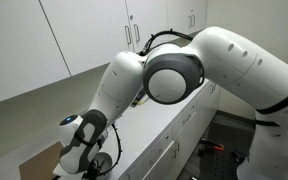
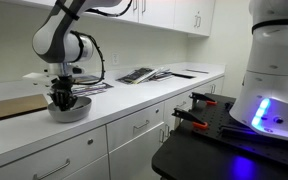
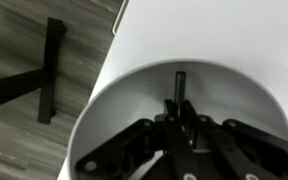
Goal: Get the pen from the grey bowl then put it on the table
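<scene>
The grey bowl stands on the white table near its front edge. My gripper reaches down into it. In the wrist view the bowl's rim curves round the black fingers, which are drawn together on a thin dark pen. The pen sticks out past the fingertips over the bowl's pale floor. In an exterior view the arm fills the middle, and the wrist hides the pen and part of the bowl.
A flat brown pad lies on the table beside the bowl. Open books and papers lie farther along the counter. White wall cabinets hang above. Drawer fronts with metal handles run below. Wood floor shows past the table's edge.
</scene>
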### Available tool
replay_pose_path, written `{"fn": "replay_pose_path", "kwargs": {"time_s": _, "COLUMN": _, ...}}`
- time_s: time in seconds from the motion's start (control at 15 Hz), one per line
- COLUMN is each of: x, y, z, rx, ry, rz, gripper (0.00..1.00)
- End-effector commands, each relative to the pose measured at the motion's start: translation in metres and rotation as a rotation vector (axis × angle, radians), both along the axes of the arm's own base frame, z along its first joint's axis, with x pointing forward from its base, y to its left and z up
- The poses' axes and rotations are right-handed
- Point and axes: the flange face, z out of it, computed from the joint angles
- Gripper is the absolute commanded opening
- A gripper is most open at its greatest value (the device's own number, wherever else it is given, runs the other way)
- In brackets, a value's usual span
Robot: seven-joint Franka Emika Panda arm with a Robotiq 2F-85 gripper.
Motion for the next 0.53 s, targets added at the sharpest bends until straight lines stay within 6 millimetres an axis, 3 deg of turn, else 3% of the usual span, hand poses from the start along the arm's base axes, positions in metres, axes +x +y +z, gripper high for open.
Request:
{"fn": "replay_pose_path", "kwargs": {"time_s": 0.0, "x": 0.002, "y": 0.0, "z": 0.028, "rx": -0.023, "ry": 0.039, "rz": -0.03, "gripper": 0.03}}
{"fn": "replay_pose_path", "kwargs": {"time_s": 0.47, "x": 0.006, "y": 0.003, "z": 0.092, "rx": -0.044, "ry": 0.042, "rz": -0.039, "gripper": 0.03}}
